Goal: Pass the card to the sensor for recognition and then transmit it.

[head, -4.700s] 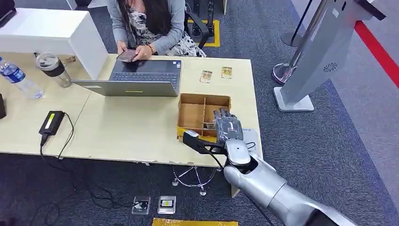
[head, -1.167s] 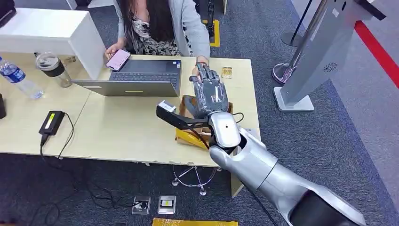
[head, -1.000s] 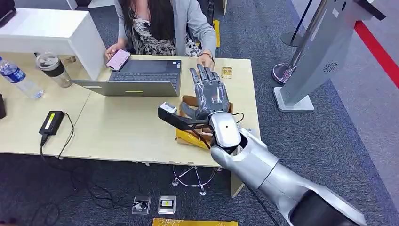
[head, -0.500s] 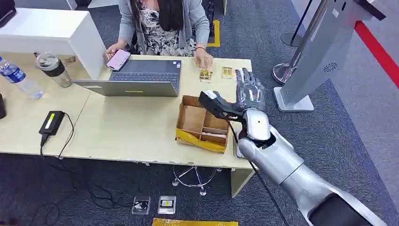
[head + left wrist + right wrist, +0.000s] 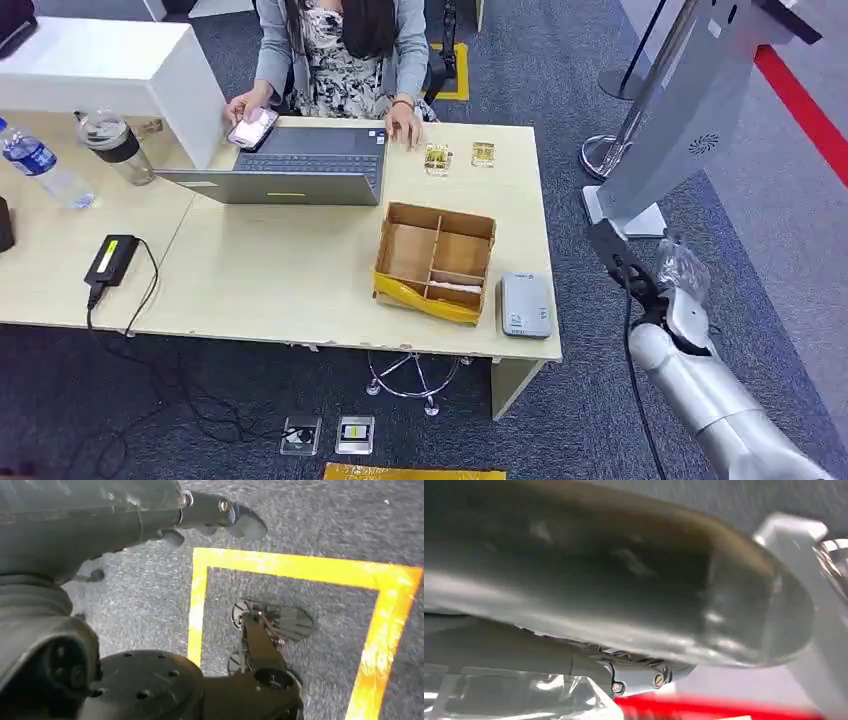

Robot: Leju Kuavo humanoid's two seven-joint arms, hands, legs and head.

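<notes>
Two small gold cards point(image 5: 437, 158) point(image 5: 482, 153) lie on the table's far side, near a person's hand. A pale card point(image 5: 455, 287) lies in the near compartment of the open cardboard box point(image 5: 435, 262). The grey sensor point(image 5: 525, 304) sits flat by the table's near right corner. My right hand point(image 5: 681, 272) hangs blurred in the air over the carpet, right of the table, fingers apart and holding nothing; up close this right hand point(image 5: 624, 595) is a blur. My left hand point(image 5: 165, 515) hangs over the floor, holding nothing.
A person point(image 5: 345, 45) sits at the far side with a phone point(image 5: 250, 130) beside an open laptop point(image 5: 285, 170). A grey kiosk stand point(image 5: 680, 110) rises right of the table, close to my right hand. A bottle point(image 5: 40, 165), a cup point(image 5: 115, 145) and a power brick point(image 5: 108, 260) lie at left.
My right arm has swung from over the box out to the right, past the table's edge. The person's hand has drawn back from the cards toward the laptop.
</notes>
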